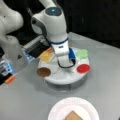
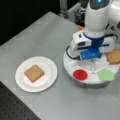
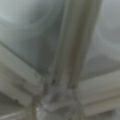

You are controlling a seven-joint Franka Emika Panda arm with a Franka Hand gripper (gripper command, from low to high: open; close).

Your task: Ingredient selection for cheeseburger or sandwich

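**Hovering low over the divided tray**

Reaching down, the gripper (image 1: 65, 65) sits at the centre of the white sectioned tray (image 1: 60, 78), whether its fingers are open or closed cannot be told. Around it lie the patty (image 1: 43, 72), cheese square (image 1: 46, 56), lettuce (image 2: 106, 75) and red disc (image 2: 80, 74). One toast square (image 2: 34, 73) rests on the white plate (image 2: 49, 80); another (image 2: 114, 56) remains in the tray.

Robotics lab bench. White robot arm (image 1: 53, 25) mounted over a plain grey worktop (image 2: 37, 37), black backdrop behind. Toy food pieces on a white round divided tray (image 1: 62, 76); perforated black board (image 2: 15, 110) at worktop edge.
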